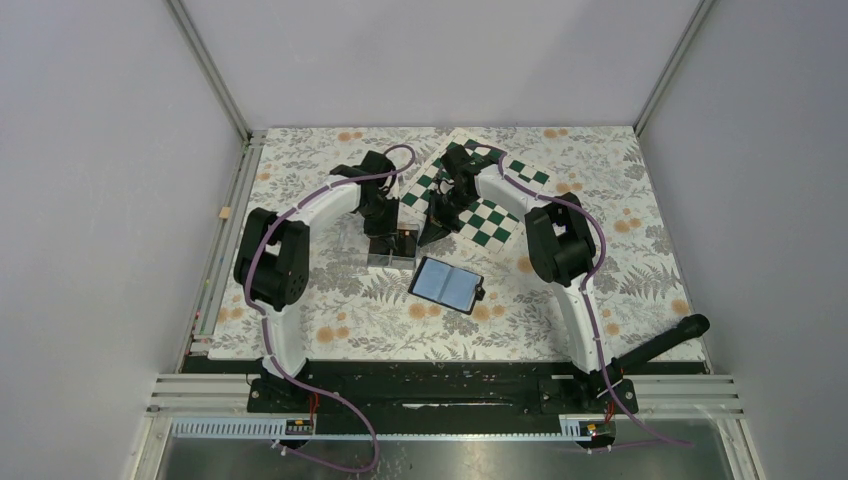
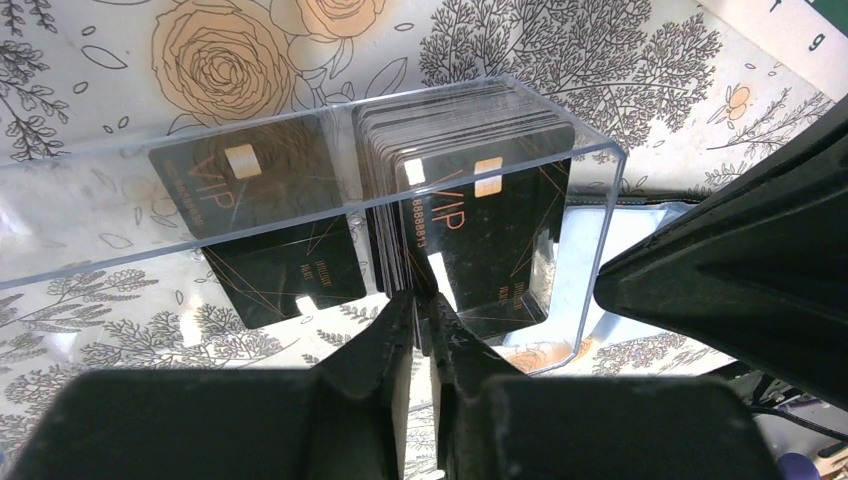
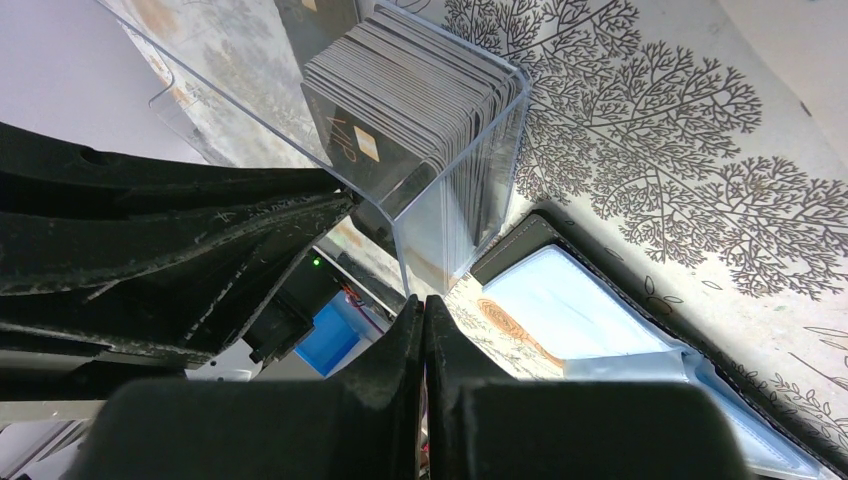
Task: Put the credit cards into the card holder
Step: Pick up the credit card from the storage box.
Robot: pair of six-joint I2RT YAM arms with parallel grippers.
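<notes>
A stack of black credit cards (image 2: 470,210) stands on edge at one end of a clear plastic box (image 2: 590,200). The stack (image 3: 420,90) also shows in the right wrist view. One more card (image 2: 255,215) shows through the box's left part. My left gripper (image 2: 420,305) is open by a narrow gap, its tips at the stack's near edge, where a thin card edge seems to sit between them. My right gripper (image 3: 422,305) is shut and empty beside the box corner (image 3: 450,210). The black card holder (image 1: 447,283) lies open on the table in front of the box, its pale pockets (image 3: 590,310) showing.
A green-and-white checkered board (image 1: 490,215) lies behind the grippers. The two grippers are close together over the box (image 1: 390,255). A black handle (image 1: 660,345) rests at the near right of the floral tabletop (image 1: 620,180). Grey walls enclose the table.
</notes>
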